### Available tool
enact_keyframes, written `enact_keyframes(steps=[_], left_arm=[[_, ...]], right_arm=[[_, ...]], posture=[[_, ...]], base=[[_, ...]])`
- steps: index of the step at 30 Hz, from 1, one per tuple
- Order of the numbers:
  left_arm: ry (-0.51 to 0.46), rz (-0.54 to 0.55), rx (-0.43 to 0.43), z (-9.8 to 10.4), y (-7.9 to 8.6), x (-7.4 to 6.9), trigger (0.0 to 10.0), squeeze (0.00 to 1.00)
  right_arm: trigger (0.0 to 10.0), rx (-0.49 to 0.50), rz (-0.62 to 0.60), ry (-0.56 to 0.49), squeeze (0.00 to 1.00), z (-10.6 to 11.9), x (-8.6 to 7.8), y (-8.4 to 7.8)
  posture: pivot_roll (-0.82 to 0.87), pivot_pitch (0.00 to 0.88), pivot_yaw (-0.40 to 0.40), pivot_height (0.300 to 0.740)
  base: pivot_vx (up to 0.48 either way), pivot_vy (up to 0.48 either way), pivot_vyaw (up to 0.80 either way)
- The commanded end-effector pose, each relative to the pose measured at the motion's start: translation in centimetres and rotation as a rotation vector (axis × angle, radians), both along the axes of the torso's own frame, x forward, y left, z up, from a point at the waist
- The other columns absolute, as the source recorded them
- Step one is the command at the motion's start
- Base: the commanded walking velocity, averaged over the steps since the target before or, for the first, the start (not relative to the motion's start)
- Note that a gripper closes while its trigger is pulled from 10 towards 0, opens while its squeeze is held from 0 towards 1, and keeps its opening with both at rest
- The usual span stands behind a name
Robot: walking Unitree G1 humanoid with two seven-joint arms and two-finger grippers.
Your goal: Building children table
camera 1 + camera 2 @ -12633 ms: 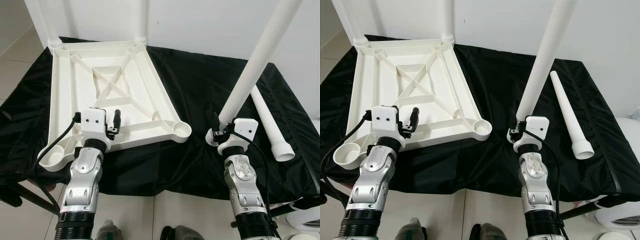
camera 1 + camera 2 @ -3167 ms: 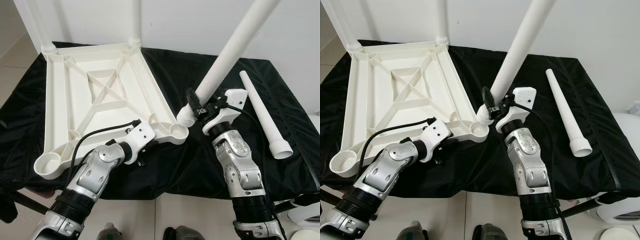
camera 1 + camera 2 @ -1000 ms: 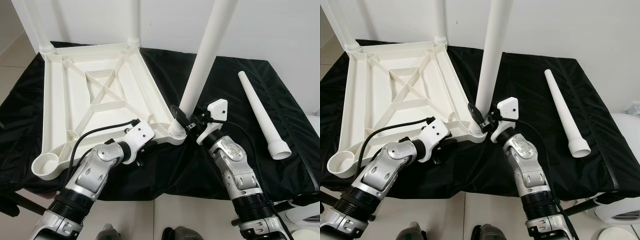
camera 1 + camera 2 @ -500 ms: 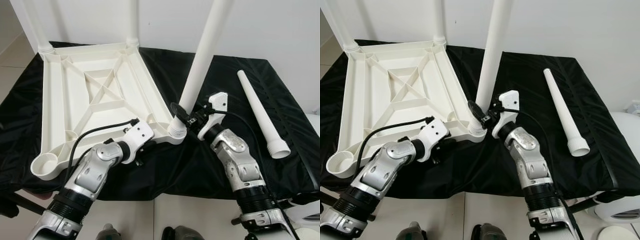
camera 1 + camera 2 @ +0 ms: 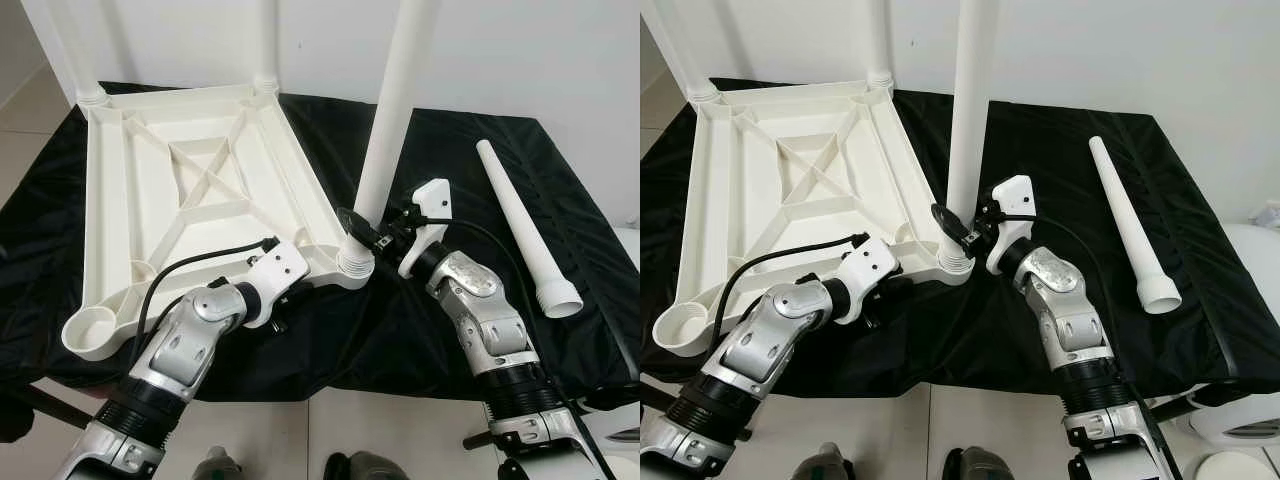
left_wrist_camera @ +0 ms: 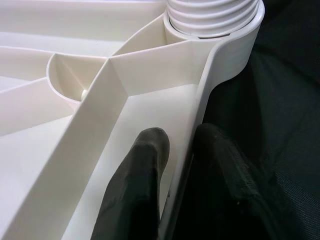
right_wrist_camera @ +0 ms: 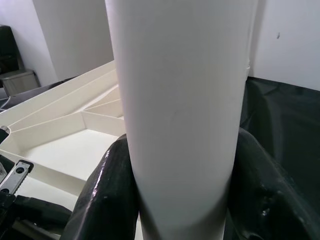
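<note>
Lying upside down on a black cloth point(image 5: 470, 330), ribbed underside up: white plastic tabletop point(image 5: 190, 200), two legs already standing in its far corner sockets; near-left socket point(image 5: 92, 330) open. White leg point(image 5: 388, 120) standing upright, its threaded end seated in the near-right corner socket point(image 5: 352, 262). Right gripper point(image 5: 372, 232) clamped around this leg just above the socket, one black finger on either side, touching it. Left gripper point(image 6: 175, 145) pinching the tabletop's near rim beside that same socket, one finger point(image 6: 142, 170) inside the rim wall, the other outside against the cloth. Loose fourth leg point(image 5: 525, 230) lying flat on the cloth, well apart to the right, wide end nearest the robot
</note>
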State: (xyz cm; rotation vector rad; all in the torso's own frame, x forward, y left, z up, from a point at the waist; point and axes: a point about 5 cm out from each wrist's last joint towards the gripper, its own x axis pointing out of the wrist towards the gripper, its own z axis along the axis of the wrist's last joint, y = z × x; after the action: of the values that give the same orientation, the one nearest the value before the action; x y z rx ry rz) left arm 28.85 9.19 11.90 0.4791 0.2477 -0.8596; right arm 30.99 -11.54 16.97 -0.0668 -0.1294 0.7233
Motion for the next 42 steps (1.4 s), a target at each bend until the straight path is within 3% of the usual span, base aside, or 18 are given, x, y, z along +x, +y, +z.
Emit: enact_keyframes(steps=[1,18,42], left_arm=[[-0.029,0.013,0.013,0.5,0.3,0.1,10.0,0.0],[-0.03,0.015,0.013,0.7,0.4,0.1,10.0,0.0],[-0.027,0.017,0.004,0.7,0.3,-0.1,10.0,0.0]], right_arm=[[10.0,-0.04,-0.039,0.125,0.0,-2.9,-0.3,-0.4],[10.0,0.042,-0.22,0.099,0.0,-3.6,-0.8,-1.8],[10.0,0.083,-0.34,0.045,0.0,-2.9,-1.1,0.8]], posture=[[0.08,0.041,-0.061,0.74],[0.08,0.041,-0.058,0.74],[0.08,0.048,-0.069,0.74]], base=[[0.0,0.0,0.0],[0.0,0.0,0.0],[0.0,0.0,0.0]])
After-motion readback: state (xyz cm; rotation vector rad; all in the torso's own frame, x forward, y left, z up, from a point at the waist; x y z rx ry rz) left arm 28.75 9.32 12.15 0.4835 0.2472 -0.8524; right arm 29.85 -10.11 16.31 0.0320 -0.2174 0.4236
